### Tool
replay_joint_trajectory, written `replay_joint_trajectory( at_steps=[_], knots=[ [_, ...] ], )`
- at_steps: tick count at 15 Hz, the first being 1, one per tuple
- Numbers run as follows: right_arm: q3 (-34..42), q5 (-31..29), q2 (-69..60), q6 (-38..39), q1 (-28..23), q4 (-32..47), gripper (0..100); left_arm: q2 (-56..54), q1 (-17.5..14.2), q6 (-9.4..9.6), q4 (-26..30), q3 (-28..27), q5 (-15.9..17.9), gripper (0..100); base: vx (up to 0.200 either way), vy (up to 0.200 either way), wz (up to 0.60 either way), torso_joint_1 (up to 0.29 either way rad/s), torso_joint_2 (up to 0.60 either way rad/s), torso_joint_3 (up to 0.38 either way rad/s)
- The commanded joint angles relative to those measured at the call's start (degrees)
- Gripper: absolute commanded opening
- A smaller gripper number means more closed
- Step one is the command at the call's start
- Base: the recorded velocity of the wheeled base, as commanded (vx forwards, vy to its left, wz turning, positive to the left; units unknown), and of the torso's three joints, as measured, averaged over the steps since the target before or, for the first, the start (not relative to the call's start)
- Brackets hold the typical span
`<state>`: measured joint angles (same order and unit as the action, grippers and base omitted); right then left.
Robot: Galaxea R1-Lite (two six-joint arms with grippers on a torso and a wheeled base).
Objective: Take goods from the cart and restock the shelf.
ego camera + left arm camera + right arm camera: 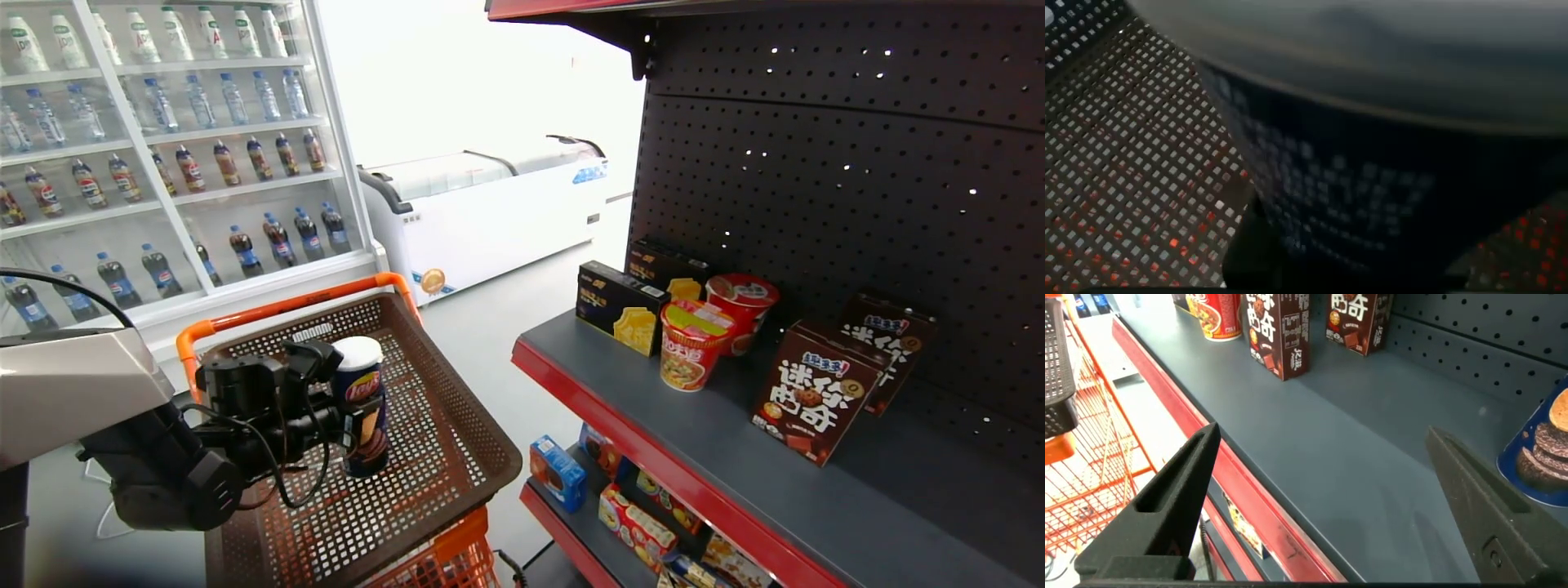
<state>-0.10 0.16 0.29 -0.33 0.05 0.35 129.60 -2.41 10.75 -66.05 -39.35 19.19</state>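
Large white characters cross the fronts of the brown boxes (816, 400) on the shelf (653, 425), at four o'clock in the head view. The chip can (363, 404) at eight o'clock carries a round logo. Cup (690, 347) and bottle (245, 249) labels are too small to read.
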Motion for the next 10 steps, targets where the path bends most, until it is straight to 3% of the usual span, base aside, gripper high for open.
replay_joint_trajectory(
  at_steps=[1, 4, 5, 8, 10],
  knots=[
    [0.01, 0.02, 0.06, -0.02, -0.05, 0.0, 100, -0.49, 1.45, -0.47, 0.04, 0.06, -2.58, 0, 0.0, 0.0, 0.0, 0.0, 0.0, 0.0],
    [0.01, 0.02, 0.06, -0.02, -0.05, 0.0, 100, -4.79, 1.8, -1.35, 0.04, 0.5, -4.42, 0, 0.0, 0.0, 0.0, 0.0, 0.0, 0.0],
    [0.01, 0.02, 0.06, -0.02, 0.04, 0.0, 100, -7.43, 1.89, -2.23, 0.48, 1.65, -4.25, 0, 0.0, 0.0, 0.0, 0.0, 0.0, 0.0],
    [0.01, 0.02, 0.06, -0.02, 0.04, 0.0, 100, -17.98, 2.24, -7.59, 4.7, 3.49, -4.6, 0, 0.0, 0.0, 0.0, 0.0, 0.0, 0.0],
    [0.01, 0.02, 0.06, -0.02, -0.05, 0.0, 100, -23.16, 2.24, -8.29, 7.95, 4.81, -4.6, 0, 0.0, 0.0, 0.0, 0.0, 0.0, 0.0]
  ],
)
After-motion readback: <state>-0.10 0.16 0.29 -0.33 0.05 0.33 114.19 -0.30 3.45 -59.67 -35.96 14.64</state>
